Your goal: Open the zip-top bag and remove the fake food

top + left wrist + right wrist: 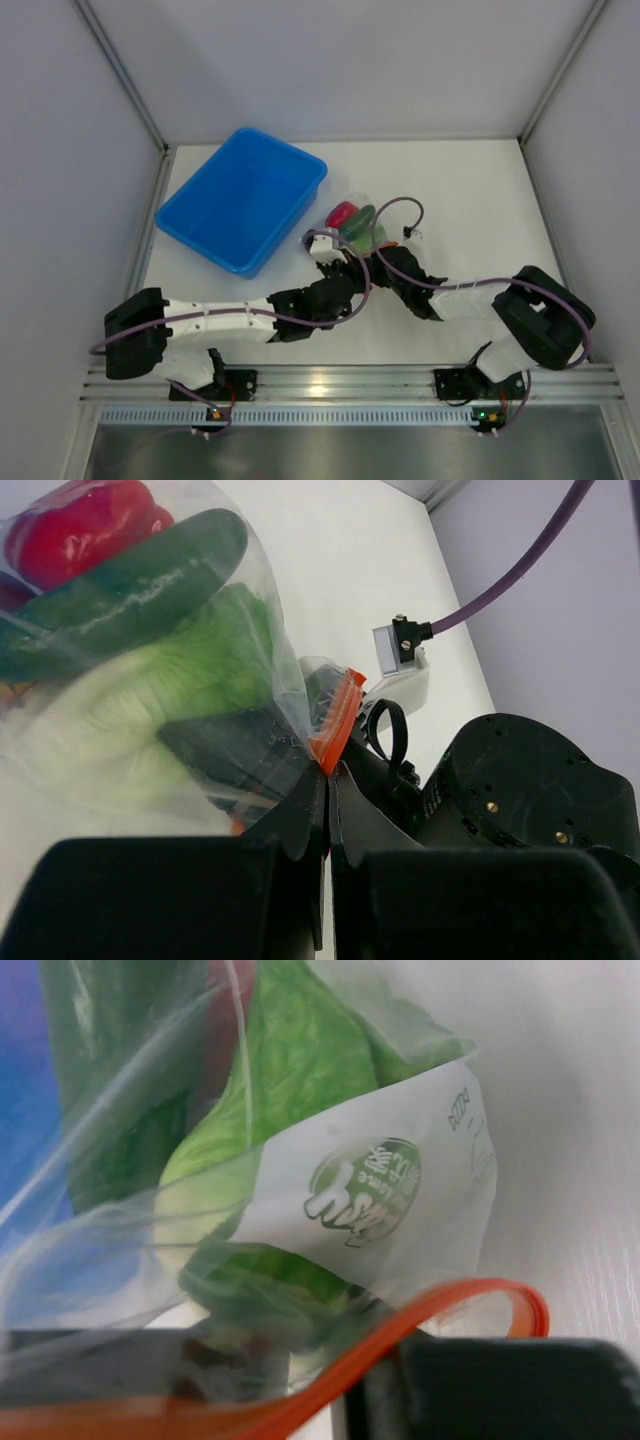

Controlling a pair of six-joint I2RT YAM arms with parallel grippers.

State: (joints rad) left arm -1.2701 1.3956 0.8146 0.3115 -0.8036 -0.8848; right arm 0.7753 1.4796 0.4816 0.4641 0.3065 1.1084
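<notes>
- Zip-top bag [358, 228], top view: lies on counter [470, 190] just beside blue bin [240, 200]. Left arm [230, 318] and right arm [470, 295] meet at its near end. Risk: uneven pull could drag the whole bag or tip it against bin. Bin shows only its blue floor; fake food [343, 213] all inside bag.
- Left wrist view: left fingers [295, 820] pressed together on end of orange zipper strip [338, 720]. Risk: tiny bite, so strip may slip free under pull. Thru the plastic: red pepper [85, 525], cucumber [130, 590], lettuce [160, 700].
- Right wrist view: right fingers [500, 1390] narrow, strip + film between, prob. pinching the other lip. Strip bows apart, so mouth looks partly open. Risk: film tears, or lettuce jams at mouth.
</notes>
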